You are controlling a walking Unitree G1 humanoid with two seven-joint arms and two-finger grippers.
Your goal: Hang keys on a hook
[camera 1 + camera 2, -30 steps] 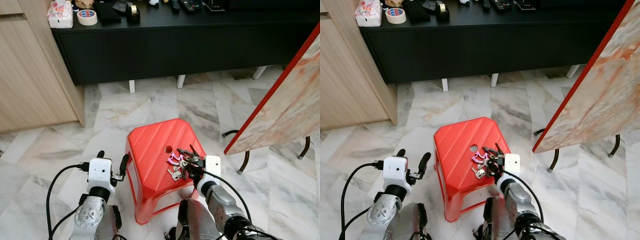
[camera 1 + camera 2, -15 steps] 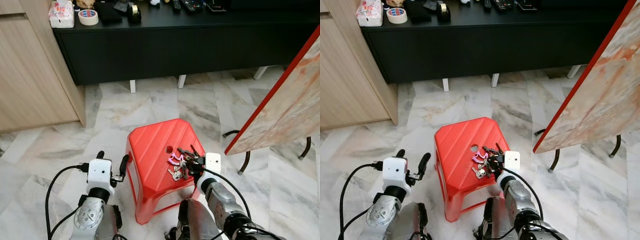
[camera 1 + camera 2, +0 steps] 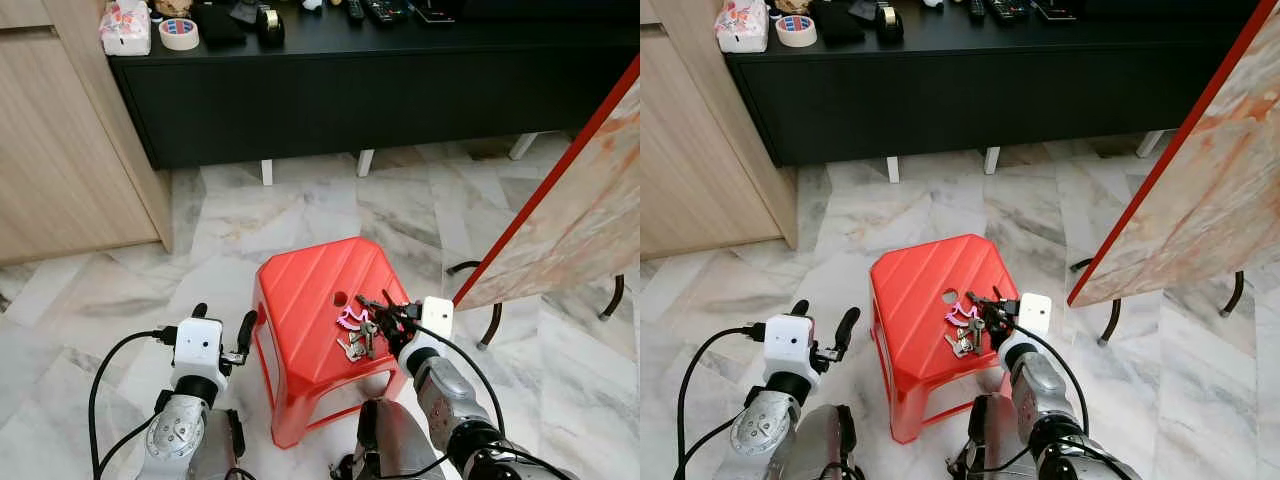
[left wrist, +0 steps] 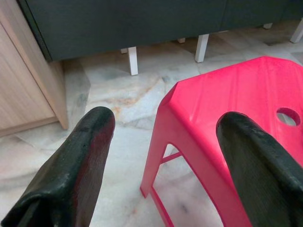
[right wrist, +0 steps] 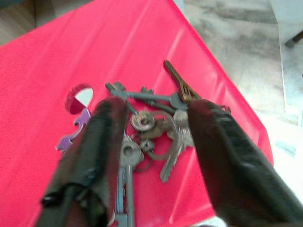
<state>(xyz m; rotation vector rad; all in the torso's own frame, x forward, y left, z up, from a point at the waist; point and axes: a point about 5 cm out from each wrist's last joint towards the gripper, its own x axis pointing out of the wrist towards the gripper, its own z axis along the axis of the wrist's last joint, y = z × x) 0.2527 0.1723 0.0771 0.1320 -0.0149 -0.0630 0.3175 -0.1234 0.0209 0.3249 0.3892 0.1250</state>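
1. Edging forward over the last second, right gripper (image 5: 151,137) straddled keys (image 3: 362,328) on red stool (image 3: 300,290), fingers parted, nothing held.
2. Hovered beside stool, left gripper (image 3: 222,330) wide apart; pickup judged imminent.

Pale marble floor (image 3: 300,215) with grey veining across the frame. Long black cabinet (image 3: 380,85) on white legs along the top, small clutter on it. Light wooden cupboard (image 3: 60,150) at upper left. Red plastic stool (image 3: 305,290) at centre. Red-edged marbled board (image 3: 575,215) leaning at right.
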